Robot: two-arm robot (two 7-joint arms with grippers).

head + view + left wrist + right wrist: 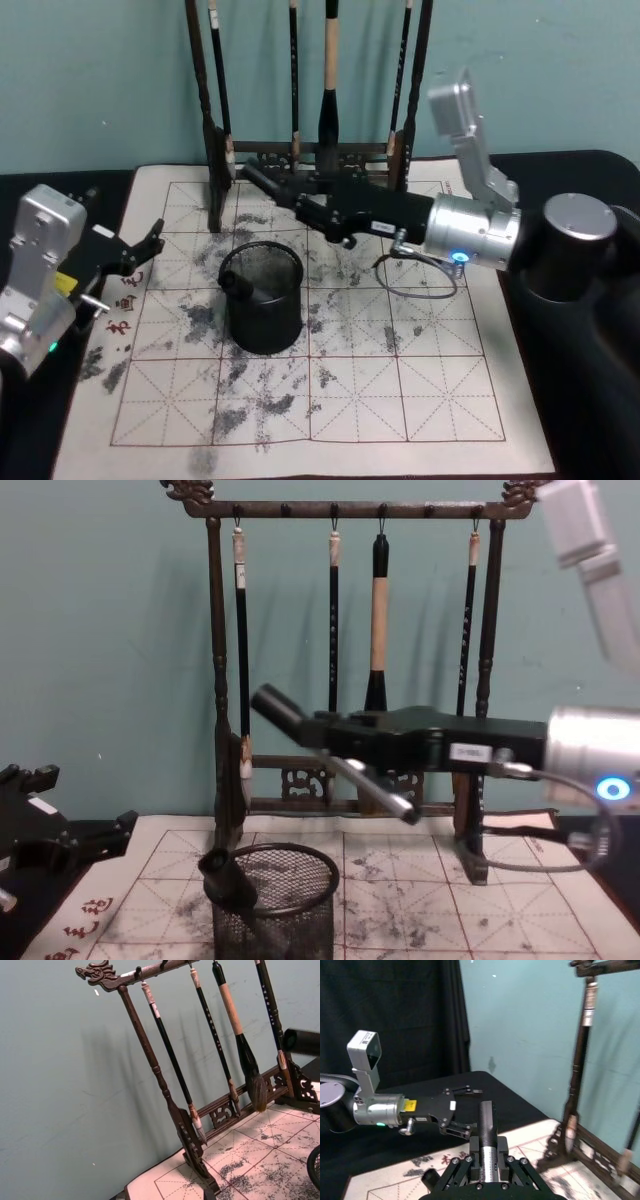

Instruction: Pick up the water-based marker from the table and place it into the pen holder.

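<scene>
The round black wire-mesh pen holder (262,298) stands on the white gridded, ink-stained calligraphy mat (400,390), left of the mat's middle, with bare mat open all round it. A dark cylindrical marker (237,283) already leans in the pen holder, its end poking up over the left of the rim. In the chest view that marker (226,878) rests against the near-left rim of the mesh cup (275,905).

The right gripper (262,182) reaches in from the right, above and behind the pen holder, close in front of the tall dark wooden brush rack (216,150) at the mat's far edge. Its fingers are clamped on a second black cylindrical marker (283,714), held tilted, one end rising toward the rack, the other, a grey metal-looking tip, slanting down. In the right wrist view this marker (486,1132) sits between the closed fingers.

The left gripper (145,246) hangs over the mat's left edge, fingers spread apart and holding nothing, well apart from the pen holder. The dark surface (560,420) borders the mat on both sides.
</scene>
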